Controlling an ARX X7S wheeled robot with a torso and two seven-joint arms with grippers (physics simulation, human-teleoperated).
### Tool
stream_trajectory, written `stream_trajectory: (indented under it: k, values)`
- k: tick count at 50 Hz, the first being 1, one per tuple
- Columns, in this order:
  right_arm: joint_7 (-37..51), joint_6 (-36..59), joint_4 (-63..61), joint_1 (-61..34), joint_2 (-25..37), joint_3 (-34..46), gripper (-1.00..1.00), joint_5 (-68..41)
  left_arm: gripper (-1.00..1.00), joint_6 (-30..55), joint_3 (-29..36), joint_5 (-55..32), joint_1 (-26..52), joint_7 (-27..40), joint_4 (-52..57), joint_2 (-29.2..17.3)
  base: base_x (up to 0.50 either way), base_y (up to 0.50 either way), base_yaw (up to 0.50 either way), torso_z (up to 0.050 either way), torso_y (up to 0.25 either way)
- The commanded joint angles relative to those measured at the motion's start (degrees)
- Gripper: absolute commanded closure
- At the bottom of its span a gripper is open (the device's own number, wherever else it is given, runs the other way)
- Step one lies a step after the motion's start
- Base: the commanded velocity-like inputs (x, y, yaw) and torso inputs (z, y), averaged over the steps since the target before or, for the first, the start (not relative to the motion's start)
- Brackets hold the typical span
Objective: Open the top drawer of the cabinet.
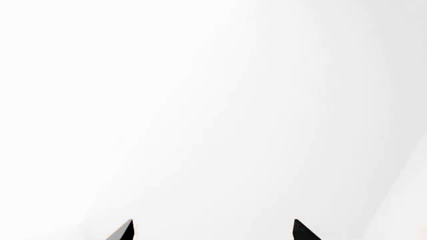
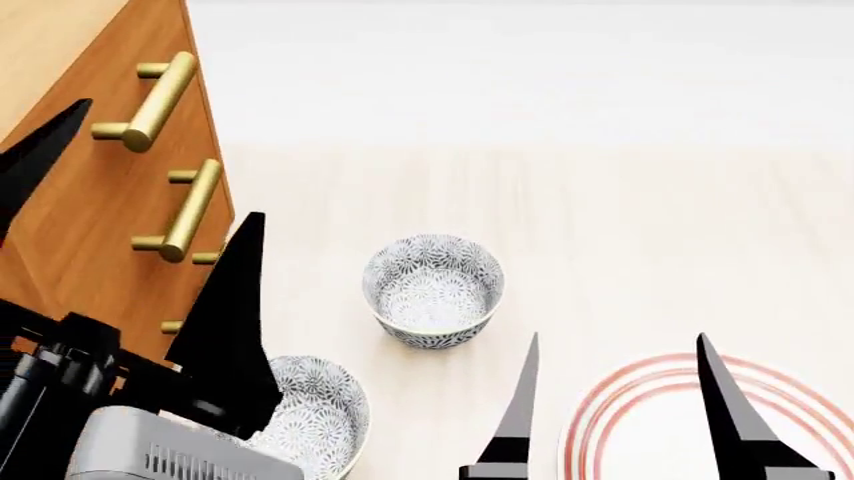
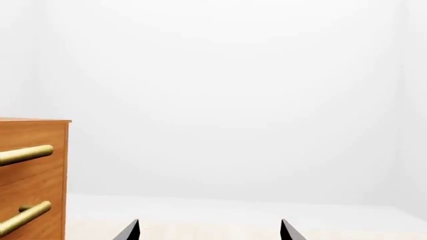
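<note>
The cabinet (image 2: 94, 190) is the landmark. The top drawer (image 2: 114, 110), closed, sits uppermost on its front. The left gripper (image 2: 127, 230) hangs just before that front, fingers apart, empty. The right gripper (image 2: 617, 400), fingers apart, is well apart from the cabinet, over a red-ringed plate (image 2: 641, 440).

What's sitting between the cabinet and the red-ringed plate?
In the head view, a patterned bowl stands between the cabinet and the plate, with the right gripper nearer the plate.
</note>
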State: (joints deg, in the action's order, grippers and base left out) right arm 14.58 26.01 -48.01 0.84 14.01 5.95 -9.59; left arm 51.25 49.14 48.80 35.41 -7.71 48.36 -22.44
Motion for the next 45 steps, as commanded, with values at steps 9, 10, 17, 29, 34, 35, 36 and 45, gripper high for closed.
stream_trajectory:
  k: [9,10,17,29,34,35,36,45]
  values:
    - [-0.77,-1.36,-0.82,1.00,-0.60,-1.21,-1.00,0.56,-1.00,7.01,-1.61,-3.03,7.88,-10.95,-10.32,0.88,0.00,0.00,0.00,0.000,0.000]
    - [-0.73,-1.48,-0.74,1.02,-0.54,-1.16,-1.00,0.56,-1.00,8.16,-0.80,-1.44,8.62,-11.33,-11.38,0.80,0.00,0.00,0.00,0.000,0.000]
    - [-0.33,-1.59,-0.68,0.98,-0.22,-1.05,-1.00,0.18,-1.00,8.30,-1.88,-3.08,10.44,-11.92,-15.16,1.54,0.00,0.00,0.00,0.000,0.000]
    - [0.20,-2.11,-0.33,1.04,0.34,-0.84,-1.00,-0.37,-1.00,11.22,-1.33,-3.27,13.25,-13.95,-21.93,3.21,0.00,0.00,0.00,0.000,0.000]
    - [0.52,-1.84,-0.77,1.07,0.59,-0.93,-1.00,-0.76,-1.00,12.30,-0.47,-2.97,14.27,-15.43,-23.36,3.35,0.00,0.00,0.00,0.000,0.000]
    - [0.57,-1.79,-0.87,1.07,0.65,-1.00,-1.00,-0.87,-1.00,12.65,-0.07,-2.78,14.68,-15.85,-24.06,3.40,0.00,0.00,0.00,0.000,0.000]
    - [0.62,-1.81,-0.87,1.07,0.70,-1.02,-1.00,-0.93,-1.00,12.80,0.16,-2.66,14.92,-16.16,-24.25,3.37,0.00,0.00,0.00,0.000,0.000]
    - [1.06,-2.24,-0.67,1.14,1.02,-0.96,-1.00,-1.28,-1.00,12.21,0.88,-3.38,16.03,-16.73,-27.88,3.48,0.00,0.00,0.00,0.000,0.000]
